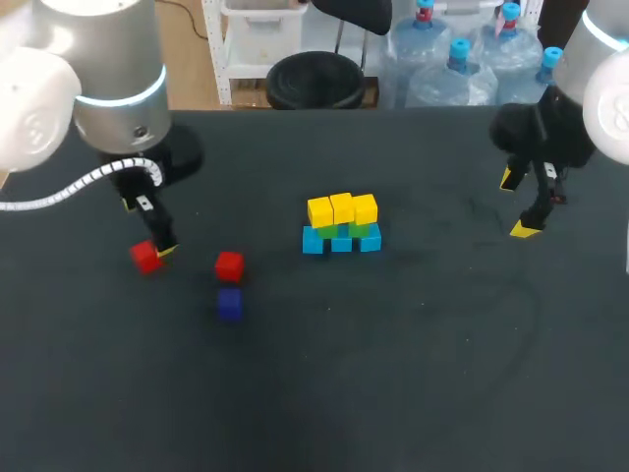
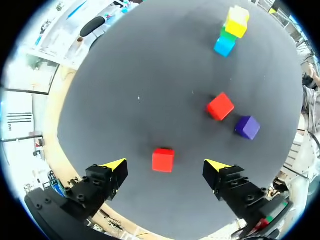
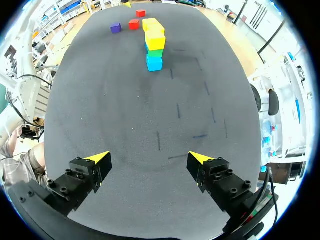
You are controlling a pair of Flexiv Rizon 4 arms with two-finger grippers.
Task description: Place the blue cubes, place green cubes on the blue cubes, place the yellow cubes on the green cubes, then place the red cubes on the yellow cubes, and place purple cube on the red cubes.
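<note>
A stack stands mid-table: blue cubes at the base, green cubes on them, yellow cubes on top. A red cube lies at the left, right by my left gripper. In the left wrist view that red cube sits on the table between the open fingers of my left gripper, untouched. A second red cube and a purple cube lie closer to the middle. My right gripper hangs open at the far right, with the stack well ahead of it.
The black table top stretches bare across the front and right. Faint chalk marks show on it ahead of my right gripper.
</note>
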